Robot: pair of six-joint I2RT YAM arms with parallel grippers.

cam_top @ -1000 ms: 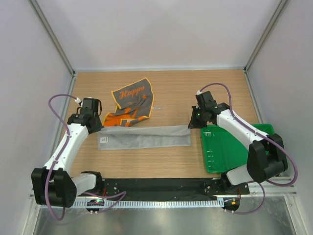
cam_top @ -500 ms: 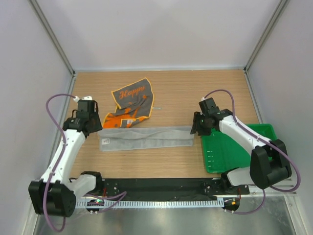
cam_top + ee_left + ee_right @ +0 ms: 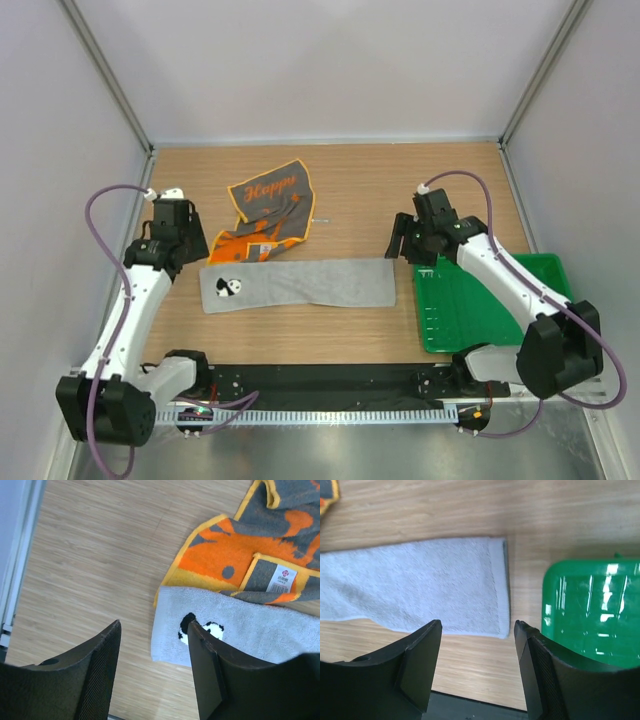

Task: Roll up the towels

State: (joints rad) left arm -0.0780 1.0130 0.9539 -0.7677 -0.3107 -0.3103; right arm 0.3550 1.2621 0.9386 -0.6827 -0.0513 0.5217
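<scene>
A: Where does the left tool [image 3: 155,630] stand, and in what state?
B: It hangs over the left short end of the grey towel [image 3: 300,283], the end with the panda print [image 3: 197,629]. Its jaws are wide apart and hold nothing.
A: And how does the towel lie?
B: It lies flat on the desk [image 3: 350,190], and its long axis goes from left to right, between the two arms. The dark towel [image 3: 270,205] lies behind it, partly crumpled. Its near edge touches the grey one at the left part.
A: And the right tool [image 3: 477,625]?
B: It is also wide and empty, above the right short end. That end lies near the tray [image 3: 470,310] but does not touch it.
A: Which arm is nearer for the roll?
B: Each arm is near its own end. The roll should go along the long axis, starting from one short end. The right end seems the freer one. At the left end the dark towel could perhaps be caught in the roll.
</scene>
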